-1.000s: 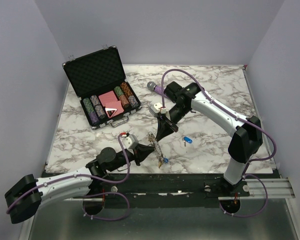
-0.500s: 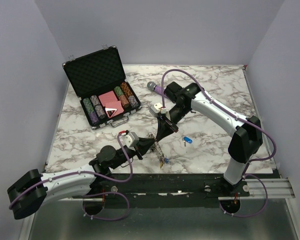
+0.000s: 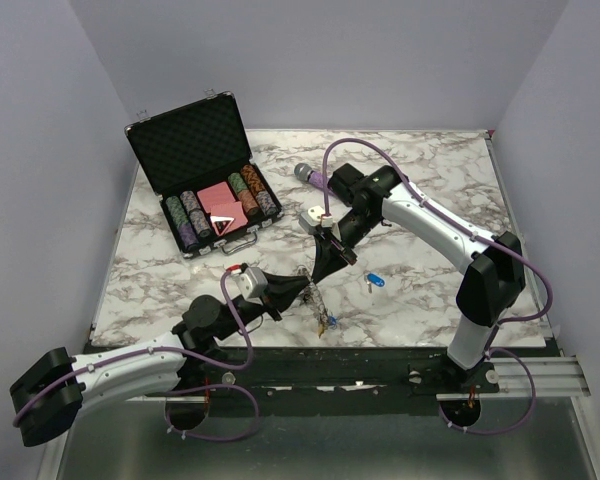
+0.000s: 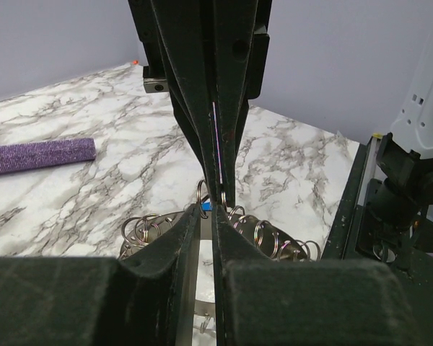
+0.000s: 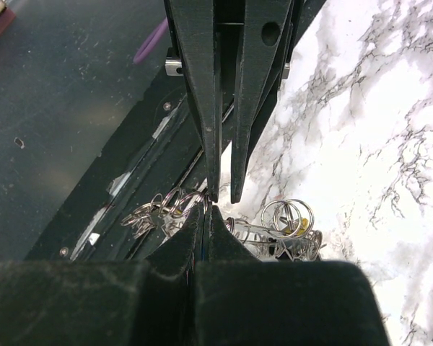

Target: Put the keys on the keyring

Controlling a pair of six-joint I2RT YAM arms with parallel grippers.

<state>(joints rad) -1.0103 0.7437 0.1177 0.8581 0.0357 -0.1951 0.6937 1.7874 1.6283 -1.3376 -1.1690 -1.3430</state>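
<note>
The keyring [image 3: 318,305] is held in the air above the table's front, a grey band hung with several small split rings [image 4: 274,238] [image 5: 274,231]. My left gripper [image 3: 302,290] [image 4: 208,210] comes in from the left, jaws narrowly apart and closed on the band's top rim. My right gripper [image 3: 313,275] [image 5: 209,207] points down at the same spot, shut, with a thin blue key edge between its pads; a blue bit [image 4: 206,207] shows at its tips. A yellow key [image 5: 301,225] hangs on the ring. A loose blue key [image 3: 373,281] lies to the right.
An open black case of poker chips [image 3: 205,190] stands at the back left. A purple microphone [image 3: 310,175] [image 4: 40,155] lies behind the right arm. The table's dark front edge [image 3: 380,352] runs just below the keyring.
The left arm's elbow has swung left and its wrist has shifted a little up along the ring. The right arm has stayed put.
</note>
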